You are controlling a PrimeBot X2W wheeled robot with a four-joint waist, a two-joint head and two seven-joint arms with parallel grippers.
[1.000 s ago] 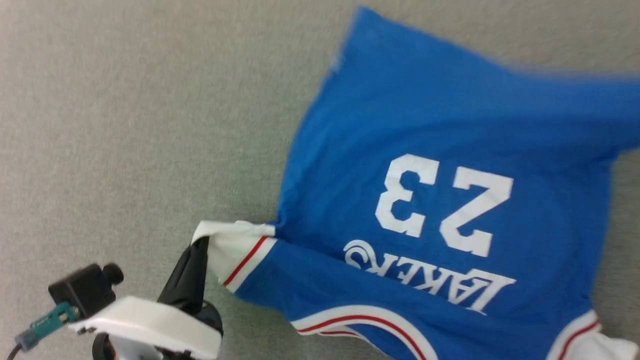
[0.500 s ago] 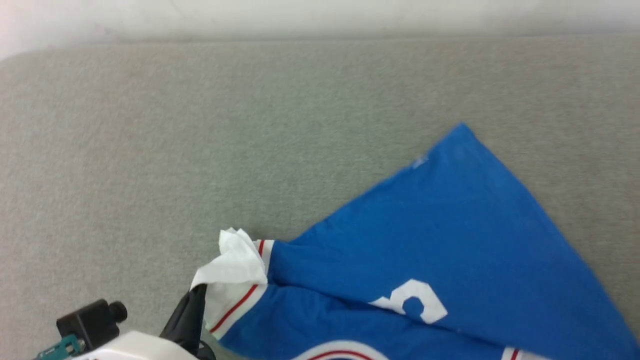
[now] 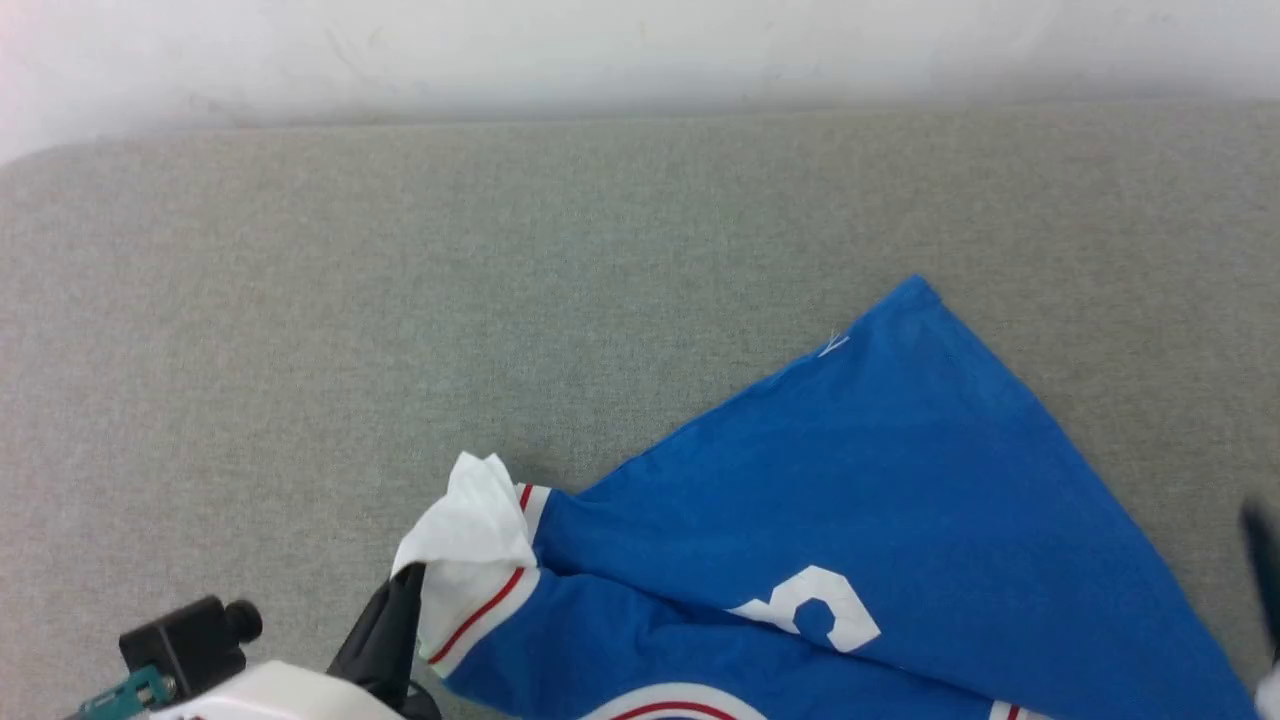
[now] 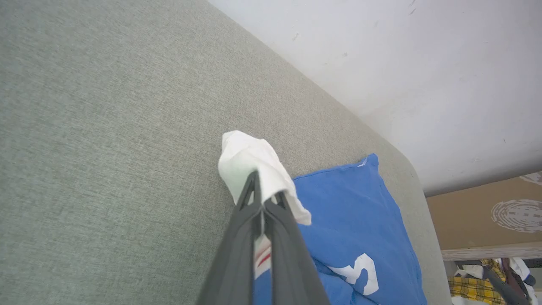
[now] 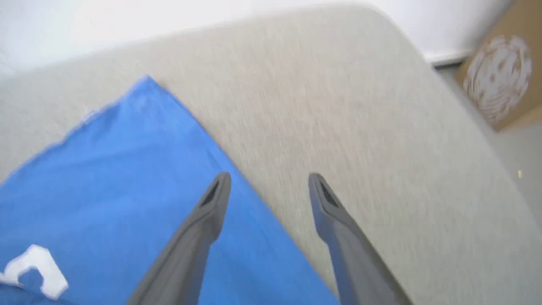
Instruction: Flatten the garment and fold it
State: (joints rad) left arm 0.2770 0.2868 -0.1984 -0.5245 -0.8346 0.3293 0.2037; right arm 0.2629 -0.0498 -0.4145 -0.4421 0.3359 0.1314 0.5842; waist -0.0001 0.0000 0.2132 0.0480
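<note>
We've got 1 grey surface (image 3: 300, 300) w/ 1 garment (image 3: 900, 480) lying on its near-right part, print side up, creased by its 1 visible white sleeve (image 3: 470, 520), so we judge it's the flatten step, fold not begun. 2 grippers: L gripper (image 4: 266, 188) has jaws pinched tight on that sleeve; R gripper (image 5: 269, 182) hangs over the garment's right edge, jaws wide apart, empty. Next move prob. needs R to grab that side, then both pull apart till the cloth's taut.
</note>
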